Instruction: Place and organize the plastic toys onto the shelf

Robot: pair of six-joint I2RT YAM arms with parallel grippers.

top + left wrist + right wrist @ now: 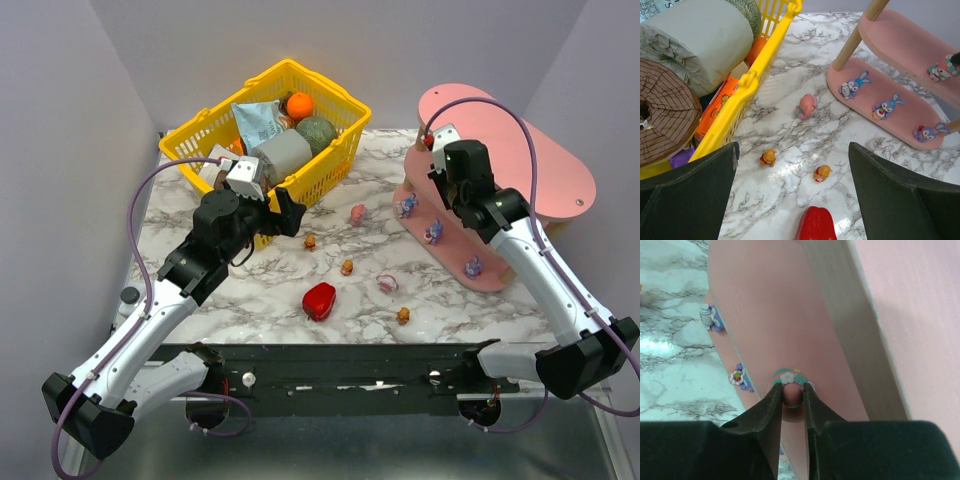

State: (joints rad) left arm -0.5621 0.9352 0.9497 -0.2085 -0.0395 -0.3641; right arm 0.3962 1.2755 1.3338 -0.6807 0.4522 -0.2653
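Right gripper [792, 391] clamped on pink toy [788, 377], low over the shelf's [755, 315] middle tier, probably so it lands upright. Three purple toys [885, 106] line the bottom tier. Left gripper [792, 195] apart, idle above loose toys [822, 173].

**Clearances and obstructions, white marble table [250, 290]**

- Back left: yellow plastic mesh basket [325, 165], groceries heaped above its rim. The left gripper [287, 213], jaws wide apart, hangs just beside its front wall.
- Right: pink three-tier shelf [560, 170]. Three purple-blue figurines [885, 106] sit spaced along the bottom board, with gaps between them. A light wooden dowel post [850, 315] stands just beside the right gripper [792, 392], clamped on a small pink toy [791, 396] at the middle board, close under the top board.
- Centre lane, basket to shelf: passable marble, dotted with a pink figurine [358, 213], two orange-brown figurines [310, 241] and a glossy red pepper [319, 300].
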